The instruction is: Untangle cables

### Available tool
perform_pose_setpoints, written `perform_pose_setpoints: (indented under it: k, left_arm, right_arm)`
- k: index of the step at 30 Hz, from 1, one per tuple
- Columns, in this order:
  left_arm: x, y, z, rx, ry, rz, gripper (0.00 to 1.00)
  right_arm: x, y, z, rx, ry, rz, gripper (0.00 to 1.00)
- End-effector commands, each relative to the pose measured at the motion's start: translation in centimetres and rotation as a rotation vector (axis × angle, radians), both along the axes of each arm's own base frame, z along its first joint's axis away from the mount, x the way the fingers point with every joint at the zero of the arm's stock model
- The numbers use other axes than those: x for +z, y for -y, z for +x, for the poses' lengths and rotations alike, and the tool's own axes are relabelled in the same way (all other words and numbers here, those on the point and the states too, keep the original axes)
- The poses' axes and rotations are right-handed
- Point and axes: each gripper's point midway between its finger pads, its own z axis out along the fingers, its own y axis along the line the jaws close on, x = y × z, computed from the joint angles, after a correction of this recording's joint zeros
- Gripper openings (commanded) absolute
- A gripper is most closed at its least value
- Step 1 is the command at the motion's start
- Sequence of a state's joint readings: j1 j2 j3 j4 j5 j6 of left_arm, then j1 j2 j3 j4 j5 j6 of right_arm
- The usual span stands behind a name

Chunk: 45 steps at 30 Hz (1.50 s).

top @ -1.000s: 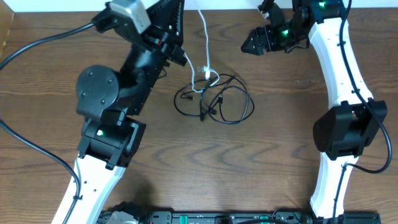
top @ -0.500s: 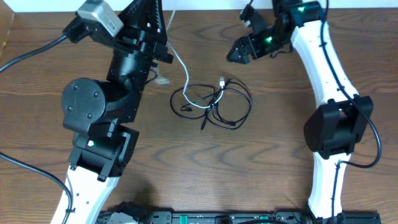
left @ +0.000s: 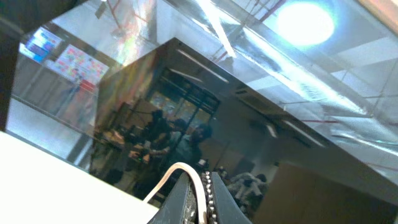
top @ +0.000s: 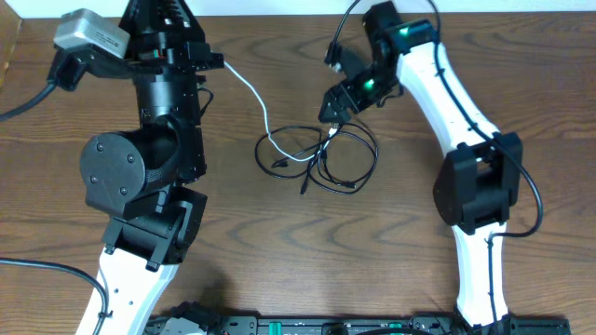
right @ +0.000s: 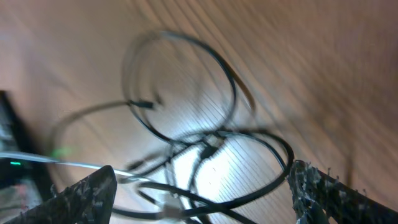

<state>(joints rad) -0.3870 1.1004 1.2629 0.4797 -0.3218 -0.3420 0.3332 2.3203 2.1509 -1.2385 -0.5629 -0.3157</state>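
Observation:
The black cable [top: 346, 163] lies in loose loops on the table's middle. The white cable [top: 264, 110] runs from my left gripper [top: 220, 63] down into the black loops, where its end crosses them. My left gripper is shut on the white cable [left: 200, 186], held between the fingers in the left wrist view. My right gripper [top: 331, 110] is open and hovers just above the upper edge of the black loops. The right wrist view shows the black cable [right: 211, 134] between my spread fingers [right: 202, 193].
The wooden table [top: 391, 242] spans the view. The left arm's big joint [top: 126, 172] stands left of the cables. The right arm [top: 475, 186] runs down the right side. A thick black robot wire [top: 28, 93] hangs at the far left.
My left gripper has moved left and pulled the white cable out sideways. My right gripper has come down and left to the black loops. The black loops shifted a little.

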Motion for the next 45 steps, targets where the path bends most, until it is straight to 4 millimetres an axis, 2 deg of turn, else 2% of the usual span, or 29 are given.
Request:
perform_pose_setpoints:
  k: [1,3,7,8,10,13,16,17,19,20,21,24,26,32,35,36,39,41,45]
  left_arm:
    - [1.4,-2.1,-1.5,0.115,0.022,0.015,0.08]
    - [1.2,-2.2,-1.5,0.118,0.013,0.017,0.07]
    - [0.9,-2.1,-1.3,0.126,-0.004,0.039,0.07]
    - [0.9,-2.1,-1.3,0.133,-0.005,0.051,0.07]
    - [0.9,-2.1,-1.4,0.138,-0.008,0.061,0.08]
    - [0.7,-2.1,-1.3,0.143,-0.018,0.073,0.08]
    - [0.6,-2.4,-1.3,0.177,-0.026,0.104,0.07]
    - [0.7,-3.2,-1.5,0.234,-0.03,0.103,0.07]
    - [1.1,-4.4,-1.9,0.307,-0.023,0.112,0.07]
    - [1.3,-4.6,-2.0,0.324,-0.019,0.121,0.07]
    - [1.3,-4.9,-2.0,0.332,-0.019,0.124,0.07]
    - [0.5,-4.7,-1.5,0.332,-0.054,0.144,0.07]
    - [0.1,-4.6,-1.2,0.331,-0.073,0.155,0.07]
    - [0.3,-4.7,-1.4,0.332,-0.064,0.15,0.07]
    - [-0.9,-4.4,-0.6,0.317,-0.117,0.16,0.07]
    - [-2.0,-4.2,-0.1,0.29,-0.161,0.141,0.07]
    - [-5.0,-3.8,1.1,0.218,-0.268,0.047,0.08]
    - [-5.4,-3.7,1.2,0.206,-0.28,0.022,0.07]
    - [-4.8,-3.8,1.0,0.19,-0.247,-0.026,0.07]
  right_arm:
    - [-3.5,3.4,0.6,-0.085,-0.001,-0.259,0.86]
    - [-4.1,4.7,0.7,-0.107,-0.002,-0.337,0.87]
    - [-6.4,8.7,-0.1,-0.169,-0.07,-0.517,0.91]
    - [-6.9,9.3,-0.2,-0.184,-0.086,-0.545,0.91]
    - [-8.0,11.8,-0.3,-0.26,-0.118,-0.658,0.86]
    - [-8.3,14.9,0.0,-0.381,-0.129,-0.766,0.84]
    - [-8.1,16.6,0.5,-0.472,-0.141,-0.772,0.82]
    - [-7.9,16.9,0.8,-0.493,-0.147,-0.753,0.81]
    - [-7.5,16.6,1.1,-0.492,-0.154,-0.71,0.8]
    - [-7.2,16.0,1.2,-0.476,-0.156,-0.677,0.81]
    - [-6.1,14.0,1.4,-0.405,-0.161,-0.563,0.81]
    - [-1.6,6.2,1.1,-0.144,-0.131,-0.136,0.82]
    - [2.5,1.1,-0.2,0.062,-0.067,0.162,0.85]
    - [6.5,-6.2,-3.8,0.306,-0.01,0.472,0.91]
    - [8.8,-8.7,-5.3,0.395,0.022,0.625,0.91]
    - [9.9,-9.8,-5.8,0.428,0.038,0.699,0.91]
    - [12.6,-11.0,-6.0,0.475,0.089,0.828,0.91]
    - [13.8,-11.2,-6.0,0.493,0.123,0.85,0.91]
    - [15.9,-11.6,-6.4,0.535,0.169,0.923,0.93]
